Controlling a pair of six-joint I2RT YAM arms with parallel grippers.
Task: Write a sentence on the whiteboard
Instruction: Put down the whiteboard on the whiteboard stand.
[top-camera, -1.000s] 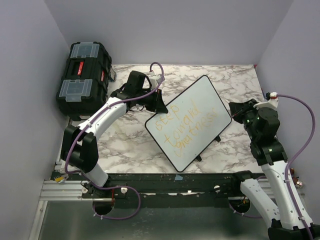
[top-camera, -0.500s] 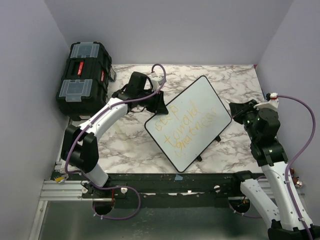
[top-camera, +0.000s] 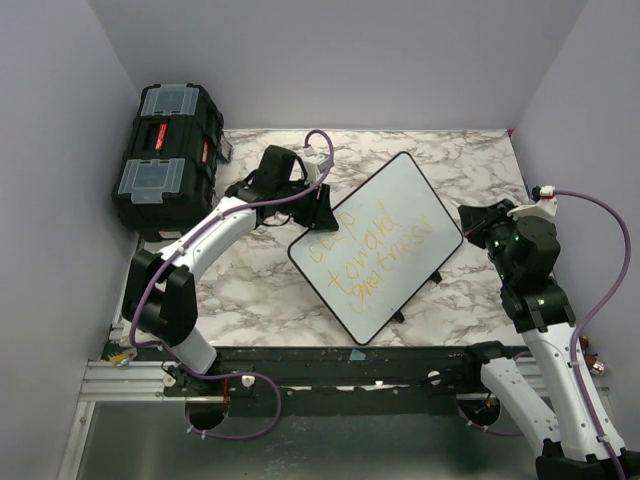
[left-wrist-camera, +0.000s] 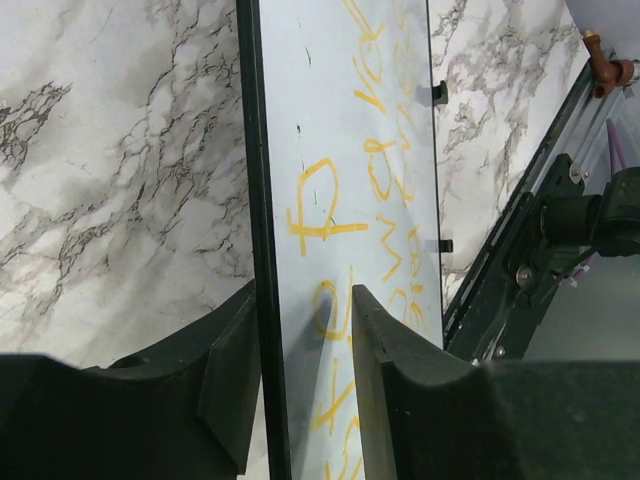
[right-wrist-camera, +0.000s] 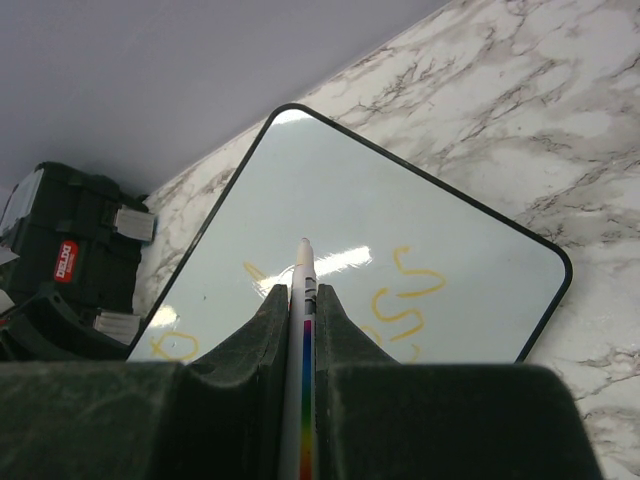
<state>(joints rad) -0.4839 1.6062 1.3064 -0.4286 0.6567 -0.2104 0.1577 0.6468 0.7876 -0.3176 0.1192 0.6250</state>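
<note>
The whiteboard (top-camera: 400, 215) lies slanted across the marble table, its left side raised. The sentence (top-camera: 375, 250) is in yellow-orange letters in three lines. My left gripper (top-camera: 322, 212) is at the board's upper-left edge. In the left wrist view its jaws (left-wrist-camera: 305, 300) stand astride the black rim (left-wrist-camera: 262, 200), opening around the board's edge, with letters (left-wrist-camera: 320, 205) just ahead. My right gripper (top-camera: 475, 228) is by the board's right corner, shut (right-wrist-camera: 303, 295) on a white marker (right-wrist-camera: 305, 330) with a rainbow stripe. The marker's tip points over the board (right-wrist-camera: 330, 200); I cannot tell whether it touches.
A black toolbox (top-camera: 165, 155) stands at the table's back left, behind my left arm. It also shows in the right wrist view (right-wrist-camera: 70, 250). Marble table (top-camera: 250, 285) surrounds the board. Grey walls close in on three sides. A metal rail (top-camera: 300, 360) runs along the near edge.
My left gripper has lowered slightly, and the board's left side has moved a little with it. The right arm has not moved.
</note>
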